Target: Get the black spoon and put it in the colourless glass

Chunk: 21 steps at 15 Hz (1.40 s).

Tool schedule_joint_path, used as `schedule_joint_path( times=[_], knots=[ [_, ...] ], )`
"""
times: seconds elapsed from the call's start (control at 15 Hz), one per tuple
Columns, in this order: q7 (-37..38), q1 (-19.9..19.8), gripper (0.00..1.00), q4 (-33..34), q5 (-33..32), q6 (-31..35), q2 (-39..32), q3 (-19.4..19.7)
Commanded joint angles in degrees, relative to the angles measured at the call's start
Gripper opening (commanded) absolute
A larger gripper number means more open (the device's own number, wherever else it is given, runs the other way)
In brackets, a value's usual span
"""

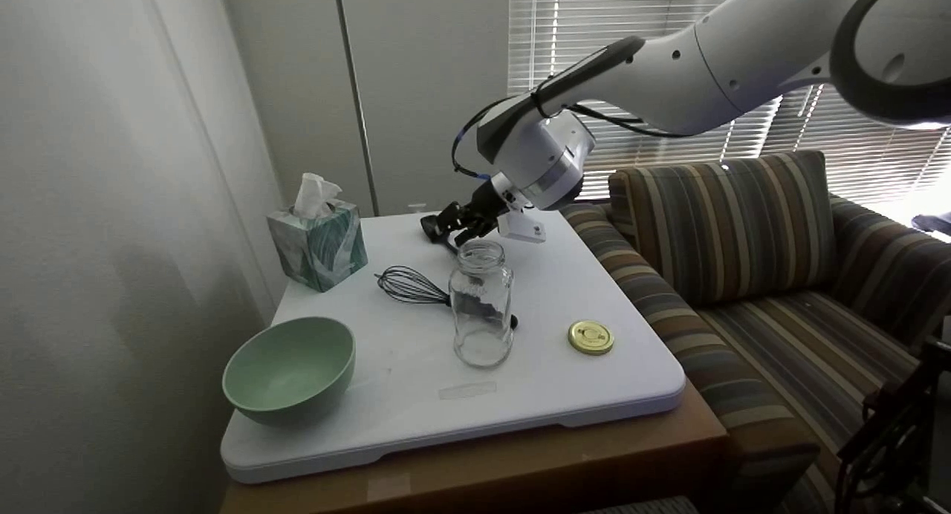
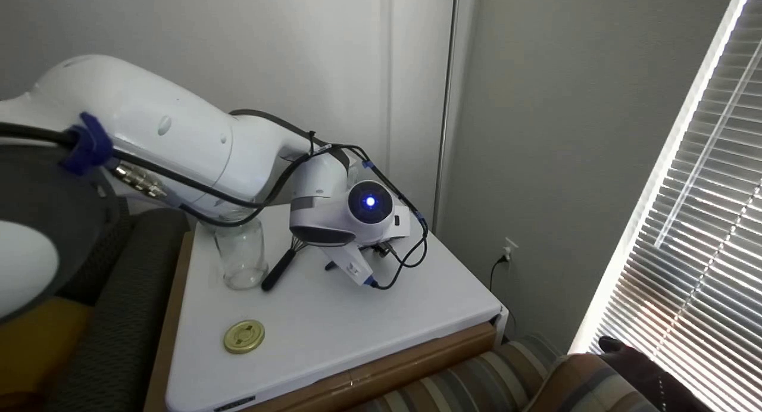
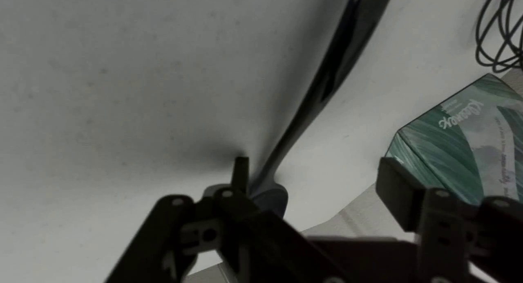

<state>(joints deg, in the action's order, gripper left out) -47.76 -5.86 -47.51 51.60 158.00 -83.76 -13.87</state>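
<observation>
The black spoon lies on the white table top. In the wrist view its long handle (image 3: 335,70) runs from the top down to the bowl (image 3: 273,197), partly hidden behind the left finger. In an exterior view its bowl (image 1: 429,228) shows at the far end of the table, and in an exterior view only a handle tip (image 2: 331,265) shows. My gripper (image 3: 316,176) is open, low over the spoon's bowl end, the spoon close to the left finger; contact cannot be told. It also shows in an exterior view (image 1: 456,226). The colourless glass (image 1: 481,349) stands upright and open, also in an exterior view (image 2: 241,260).
A whisk (image 1: 410,286) lies behind the glass. A teal tissue box (image 1: 319,246) stands by the wall, also in the wrist view (image 3: 457,140). A pale-green bowl (image 1: 290,373) sits at the near corner. A gold lid (image 1: 591,337) lies flat. A striped couch (image 1: 669,336) borders the table.
</observation>
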Motion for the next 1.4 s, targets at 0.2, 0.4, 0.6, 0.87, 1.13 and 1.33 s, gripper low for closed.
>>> schedule_joint_path(
  times=[0.2,0.4,0.6,0.87,1.13,1.33],
  knots=[
    [6.2,1.6,0.52,-1.8,-11.4,1.5,-0.3,2.4],
    [12.7,3.3,0.67,-1.0,-23.1,0.8,-1.1,5.9],
    [14.7,7.3,0.45,-1.1,-25.1,-0.6,-0.4,13.0],
    [17.4,10.6,0.22,-0.4,-28.2,-1.1,-0.6,19.5],
    [17.7,11.3,0.00,-0.1,-27.6,-1.1,-0.8,21.2],
    [18.8,10.6,0.03,0.0,-26.0,-0.7,-0.4,19.6]
  ],
)
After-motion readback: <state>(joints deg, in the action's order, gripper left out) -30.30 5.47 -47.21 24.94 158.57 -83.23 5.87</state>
